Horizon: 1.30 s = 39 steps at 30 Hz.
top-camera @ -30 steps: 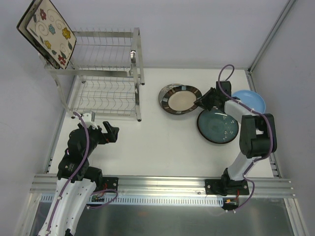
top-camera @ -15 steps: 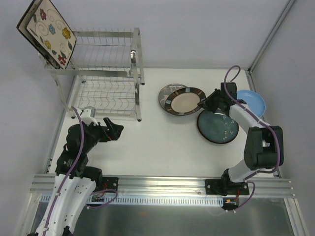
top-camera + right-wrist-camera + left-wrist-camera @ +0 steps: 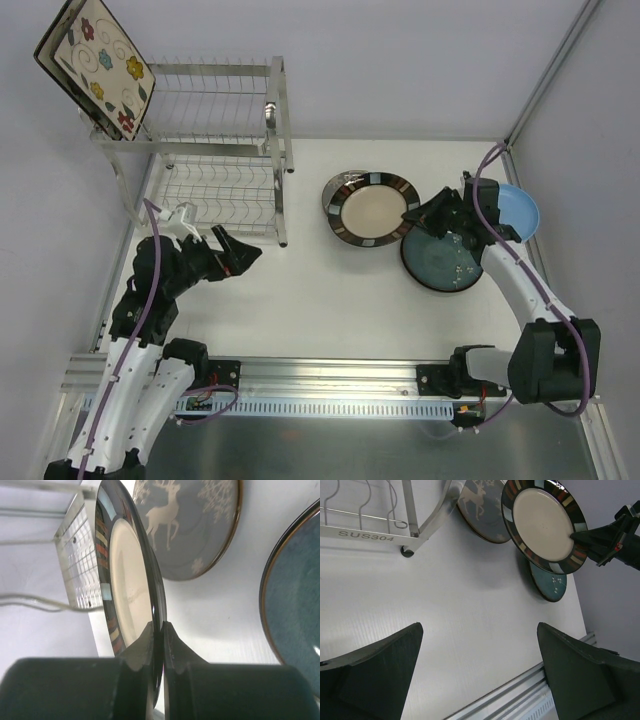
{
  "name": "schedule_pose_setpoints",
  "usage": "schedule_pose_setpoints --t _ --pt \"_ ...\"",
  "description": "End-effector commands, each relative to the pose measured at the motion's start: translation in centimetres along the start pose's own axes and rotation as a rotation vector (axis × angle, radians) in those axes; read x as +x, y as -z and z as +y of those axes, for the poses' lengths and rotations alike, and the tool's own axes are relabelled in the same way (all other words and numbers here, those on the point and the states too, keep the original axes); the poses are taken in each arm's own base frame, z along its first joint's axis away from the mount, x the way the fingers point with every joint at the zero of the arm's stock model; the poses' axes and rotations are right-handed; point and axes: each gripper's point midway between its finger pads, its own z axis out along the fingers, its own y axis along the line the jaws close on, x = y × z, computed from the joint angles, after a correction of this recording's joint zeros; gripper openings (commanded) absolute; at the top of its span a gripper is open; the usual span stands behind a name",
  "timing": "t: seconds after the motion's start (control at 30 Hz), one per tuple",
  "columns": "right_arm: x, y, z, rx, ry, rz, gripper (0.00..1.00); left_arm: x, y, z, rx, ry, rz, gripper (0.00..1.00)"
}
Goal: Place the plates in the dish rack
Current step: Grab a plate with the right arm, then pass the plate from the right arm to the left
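My right gripper (image 3: 418,212) is shut on the right rim of a round dark-rimmed cream plate (image 3: 372,208) and holds it tilted above the table. In the right wrist view the fingers (image 3: 150,640) pinch that plate's edge (image 3: 125,580). Below it lies a grey-blue deer plate (image 3: 190,525). A dark teal plate (image 3: 445,258) and a light blue plate (image 3: 515,205) lie to the right. The silver dish rack (image 3: 215,150) stands at the back left, with a square floral plate (image 3: 100,65) on its upper tier. My left gripper (image 3: 240,255) is open and empty in front of the rack.
The left wrist view shows the rack's foot (image 3: 410,515), the deer plate (image 3: 477,507), the held plate (image 3: 542,522) and the teal plate (image 3: 549,582). A metal rail (image 3: 330,375) runs along the near table edge. Walls close the back and both sides.
My right gripper has lifted the dark-rimmed plate off the deer plate and tilted it. My left gripper has moved up and right, toward the rack's front corner.
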Motion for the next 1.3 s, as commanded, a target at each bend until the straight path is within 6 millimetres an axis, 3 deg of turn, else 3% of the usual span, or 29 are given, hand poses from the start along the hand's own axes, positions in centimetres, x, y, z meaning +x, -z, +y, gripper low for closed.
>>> schedule_pose_setpoints --t 0.0,0.3,0.63,0.8,0.97,1.27 --pt "0.3 3.9 5.9 -0.253 0.1 -0.004 0.01 -0.8 0.4 -3.0 0.104 0.037 0.024 0.99" --pt "4.7 6.7 6.6 -0.359 0.221 0.078 0.0 -0.4 -0.5 -4.3 0.164 0.101 0.075 0.99" --pt "9.1 8.5 10.6 -0.56 0.341 0.172 0.0 0.9 -2.2 -6.7 0.228 0.07 0.103 0.99" --pt "9.9 9.1 13.2 -0.673 0.365 0.19 0.01 1.8 -3.2 -7.2 0.209 0.062 0.11 0.99" --pt "10.1 9.6 15.3 -0.744 0.39 0.205 0.01 1.5 -3.9 -6.8 0.183 0.089 0.063 0.99" --pt "9.9 9.6 16.7 -0.8 0.391 0.213 0.0 1.3 -4.7 -7.4 0.213 0.113 0.05 0.88"
